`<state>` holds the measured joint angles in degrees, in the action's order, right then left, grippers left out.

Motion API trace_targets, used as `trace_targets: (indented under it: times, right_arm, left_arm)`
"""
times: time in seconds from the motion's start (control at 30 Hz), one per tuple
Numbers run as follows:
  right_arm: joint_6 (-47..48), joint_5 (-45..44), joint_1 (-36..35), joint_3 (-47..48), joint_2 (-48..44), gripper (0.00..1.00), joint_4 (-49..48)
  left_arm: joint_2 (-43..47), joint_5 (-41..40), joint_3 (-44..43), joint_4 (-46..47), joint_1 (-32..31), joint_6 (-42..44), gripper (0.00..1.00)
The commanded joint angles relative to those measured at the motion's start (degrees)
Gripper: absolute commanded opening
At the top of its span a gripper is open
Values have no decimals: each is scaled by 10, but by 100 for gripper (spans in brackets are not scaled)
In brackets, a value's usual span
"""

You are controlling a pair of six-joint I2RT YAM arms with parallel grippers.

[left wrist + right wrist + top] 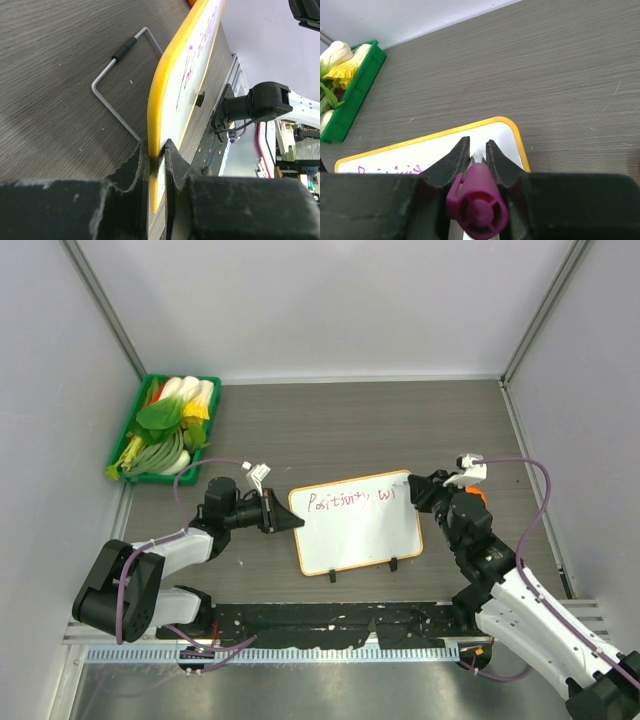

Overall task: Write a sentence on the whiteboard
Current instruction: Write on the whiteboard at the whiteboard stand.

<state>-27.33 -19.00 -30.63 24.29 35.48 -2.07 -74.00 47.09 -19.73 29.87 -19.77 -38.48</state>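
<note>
Whiteboard (355, 525) is sat in the middle of the desk (400, 430), a bit closer to the near edge and turned slightly askew, with its two black clip feet (393, 563) along the near long side. The left claw (292, 521) is clamped shut on the board's left orange edge; in the left wrist view the frame (161, 100) is pinched right between the fingers (139, 159). A bent wire stand (116, 82) can be seen at the back of the board. The right claw (418, 487) is closed tight around a purple marker (477, 202), held at the board's far right corner. The sentence (350, 500) is written in pink-purple along the far edge, and roughly "Positivity wi" can be read. A green tray (132, 435) of bok choy (165, 420) is parked in the far left corner of the desk, well apart from everything else.
</note>
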Motion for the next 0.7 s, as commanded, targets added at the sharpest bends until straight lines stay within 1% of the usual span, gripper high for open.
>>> trace_targets:
  times: [0.0,0.2,0.47,0.67]
  right_arm:
    - [4,-13,0,14,-33,1,4]
    - [8,-13,1,10,-24,1,14]
    - [9,-24,1,-15,-11,1,-4]
    - [6,-24,0,-21,-19,1,15]
  left_arm:
    - [-6,-57,1,-40,0,41,0]
    - [-6,-57,0,-40,-1,41,0]
    - [-4,-57,1,-40,0,41,0]
    - [-6,-57,0,-40,-1,41,0]
